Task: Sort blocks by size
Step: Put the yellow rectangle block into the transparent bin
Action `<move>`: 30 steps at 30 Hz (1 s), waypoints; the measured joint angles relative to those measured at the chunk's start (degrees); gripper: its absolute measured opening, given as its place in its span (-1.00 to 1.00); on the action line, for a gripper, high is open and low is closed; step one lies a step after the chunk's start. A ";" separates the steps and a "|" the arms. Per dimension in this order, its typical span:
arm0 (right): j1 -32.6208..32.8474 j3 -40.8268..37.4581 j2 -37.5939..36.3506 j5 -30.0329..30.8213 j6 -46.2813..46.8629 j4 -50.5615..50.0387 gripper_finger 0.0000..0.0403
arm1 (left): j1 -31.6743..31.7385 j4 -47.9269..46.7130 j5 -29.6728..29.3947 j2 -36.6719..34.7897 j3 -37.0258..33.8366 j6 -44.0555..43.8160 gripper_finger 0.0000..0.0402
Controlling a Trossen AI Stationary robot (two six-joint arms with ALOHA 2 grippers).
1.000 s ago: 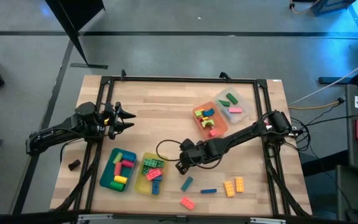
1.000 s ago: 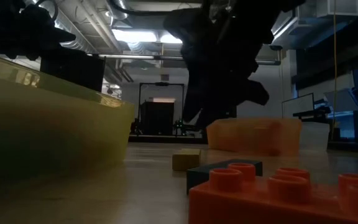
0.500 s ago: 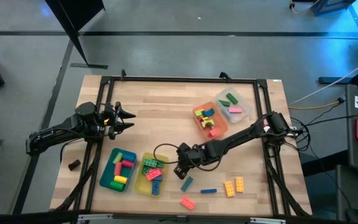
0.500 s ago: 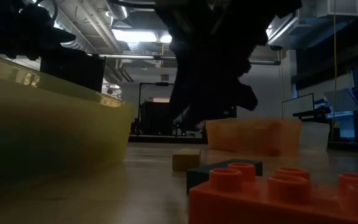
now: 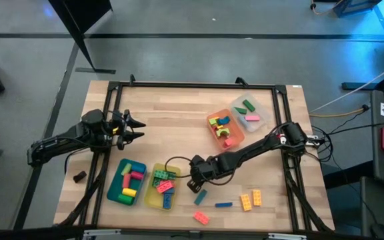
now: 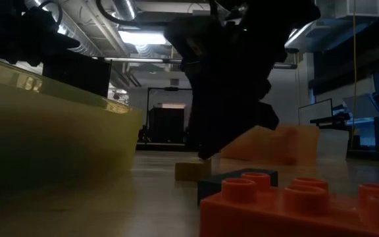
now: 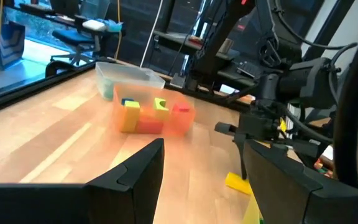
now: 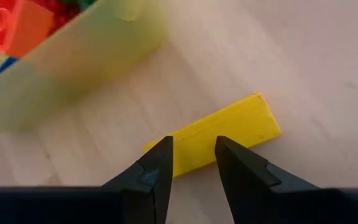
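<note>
I see my right gripper (image 8: 191,163) low over a yellow block (image 8: 219,140) at lower centre of the high view, fingers narrowly apart astride it, not yet closed. Beside it stands the yellow tray (image 5: 153,193). Four trays hold blocks already; about five loose blocks (image 5: 249,199) remain. The left gripper (image 5: 137,128) waits open, left. No writing is readable.

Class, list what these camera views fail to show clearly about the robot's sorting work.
- High view: the yellow block is hidden under the right gripper.
- Low view: the dark right arm blocks a small part of the orange tray.
- Right wrist view: the yellow tray is blurred and cut off by the edge.
</note>
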 joint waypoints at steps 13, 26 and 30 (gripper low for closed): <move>-0.07 -0.17 -2.98 1.45 1.19 -17.43 -0.37 | 0.00 -0.08 -0.01 0.05 0.00 -0.02 0.02; -0.07 -0.35 -8.04 1.07 5.67 -24.85 -0.37 | 0.00 -0.09 -0.02 0.05 0.00 -0.49 0.02; -0.07 -0.31 -8.07 -1.26 5.82 -25.82 -0.37 | 0.00 -0.09 -0.02 0.05 -0.02 -0.48 0.02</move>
